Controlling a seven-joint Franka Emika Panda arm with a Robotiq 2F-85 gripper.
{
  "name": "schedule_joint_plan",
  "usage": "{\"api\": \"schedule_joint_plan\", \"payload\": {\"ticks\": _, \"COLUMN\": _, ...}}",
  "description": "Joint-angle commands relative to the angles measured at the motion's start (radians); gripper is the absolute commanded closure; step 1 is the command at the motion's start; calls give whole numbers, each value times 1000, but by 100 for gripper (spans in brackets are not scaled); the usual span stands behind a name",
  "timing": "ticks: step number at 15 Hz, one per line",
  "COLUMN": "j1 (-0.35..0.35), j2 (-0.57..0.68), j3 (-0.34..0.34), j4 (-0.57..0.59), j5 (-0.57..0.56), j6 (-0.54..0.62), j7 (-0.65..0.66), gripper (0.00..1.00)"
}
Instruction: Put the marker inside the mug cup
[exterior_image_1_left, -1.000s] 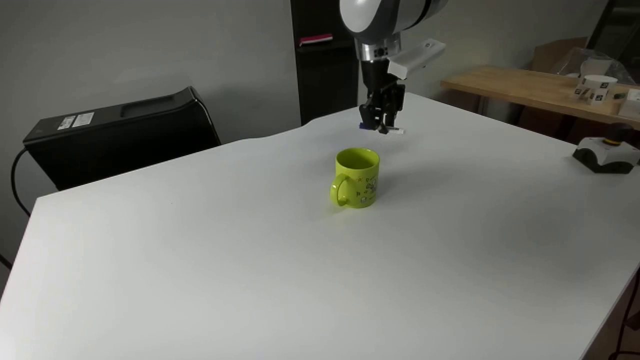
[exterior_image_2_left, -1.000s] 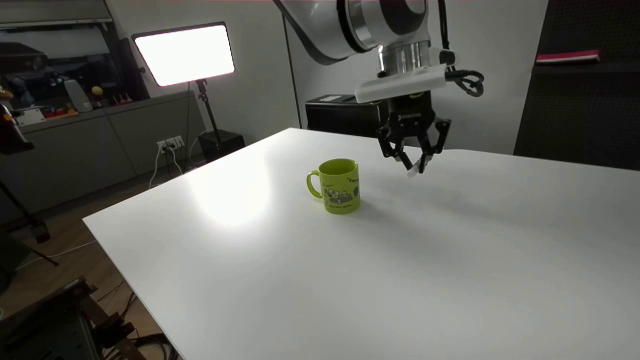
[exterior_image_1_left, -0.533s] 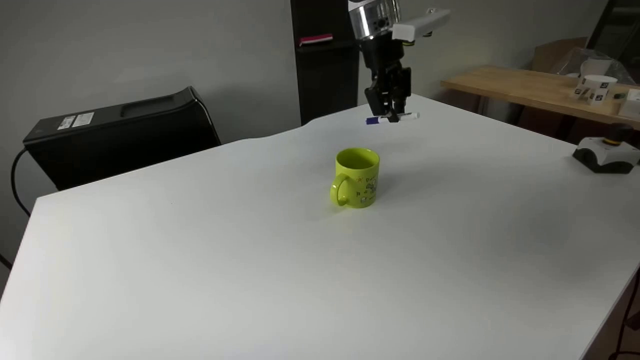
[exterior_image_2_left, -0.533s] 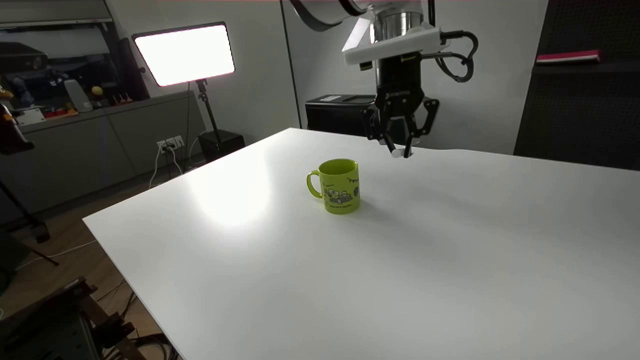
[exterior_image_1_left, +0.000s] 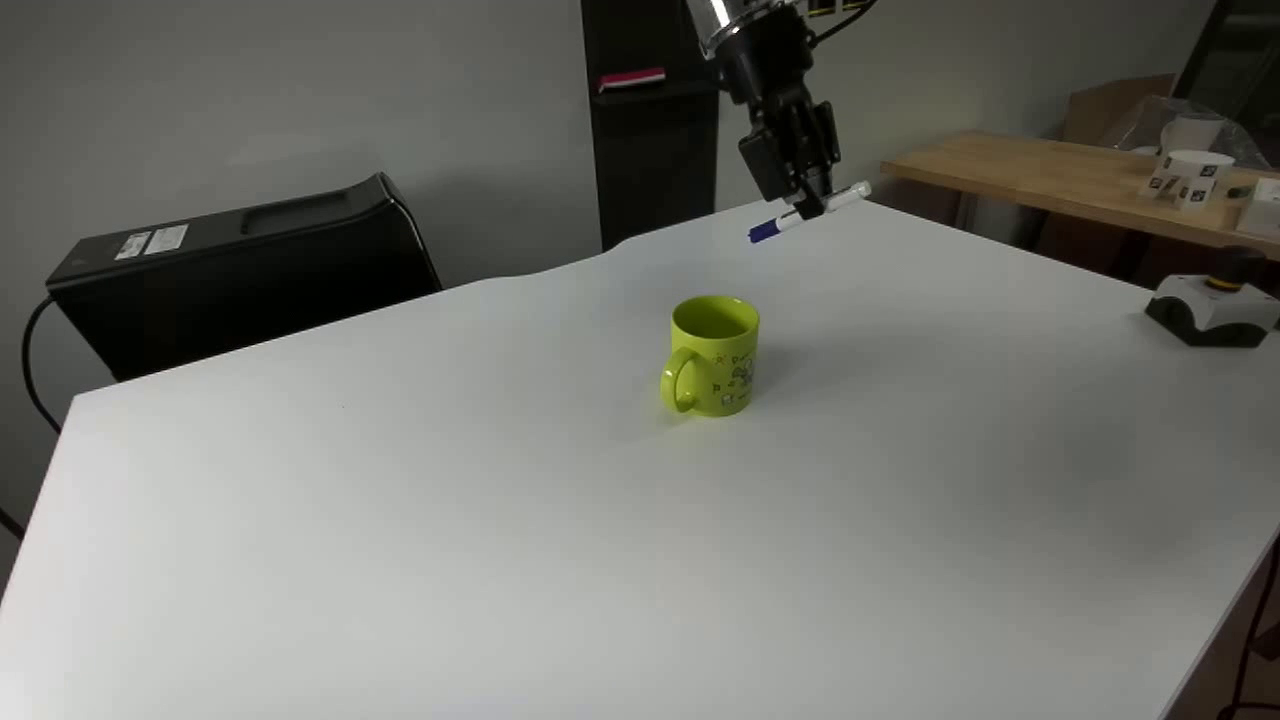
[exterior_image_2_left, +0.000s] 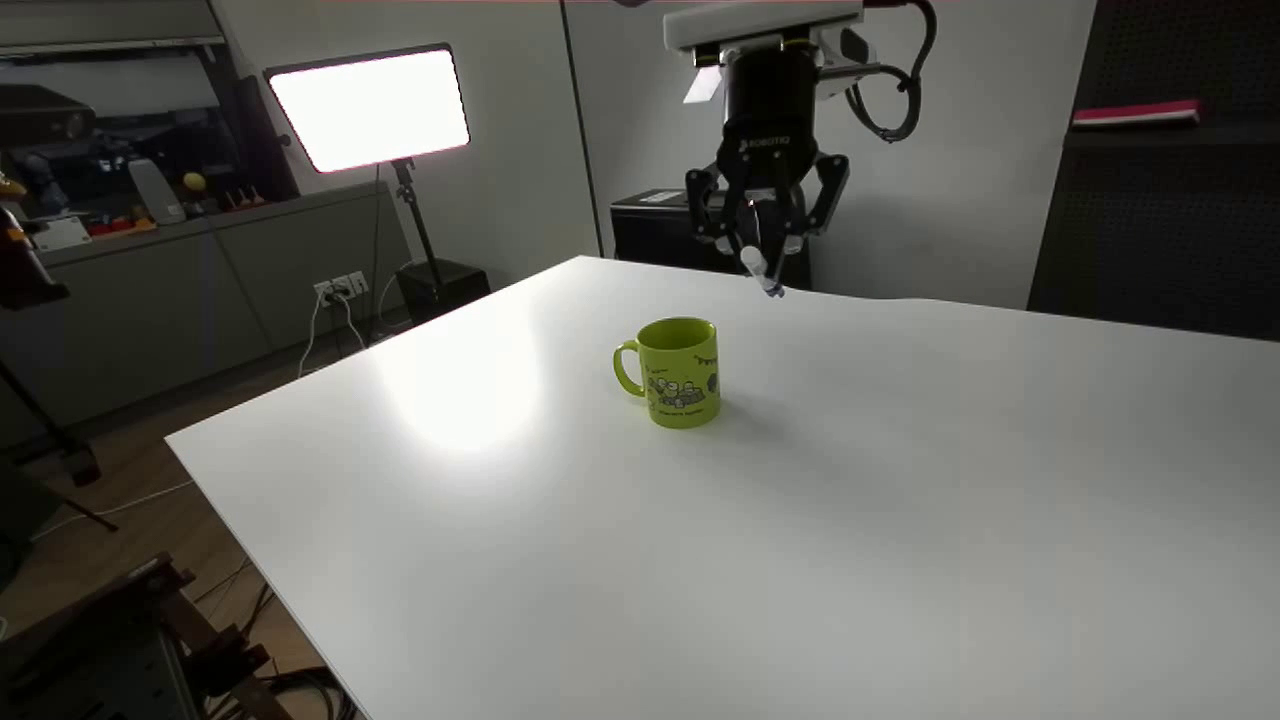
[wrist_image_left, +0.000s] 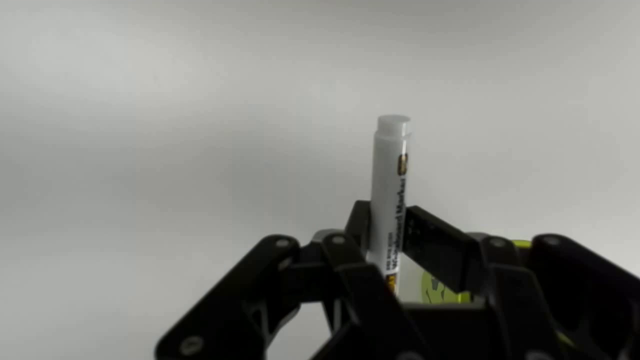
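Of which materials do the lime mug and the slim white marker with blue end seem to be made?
Lime mug with one handle: probably glazed ceramic, by its glossy, printed surface; plastic remains possible.
Slim white marker: likely smooth plastic, by its stepped end and faint sheen.

In the wrist view you can read "Whiteboard Marker" along the side of the marker (wrist_image_left: 387, 187); the finer print (wrist_image_left: 389, 257) beside those words is too small for you. In an exterior view your claw (exterior_image_2_left: 764, 264) bears "ROBOTIQ". Lettering (exterior_image_2_left: 682, 412) on the mug cup (exterior_image_2_left: 665, 365) and pale labels (exterior_image_1_left: 166, 239) on the black case (exterior_image_1_left: 300, 255) stay unreadable.
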Motion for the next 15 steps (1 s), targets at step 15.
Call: {"api": "schedule_joint_plan", "payload": {"ticks": 15, "j1": 16, "j2": 149, "j3": 104, "j4": 176, "j5": 23, "j6": -260, "j7": -85, "gripper": 94}}
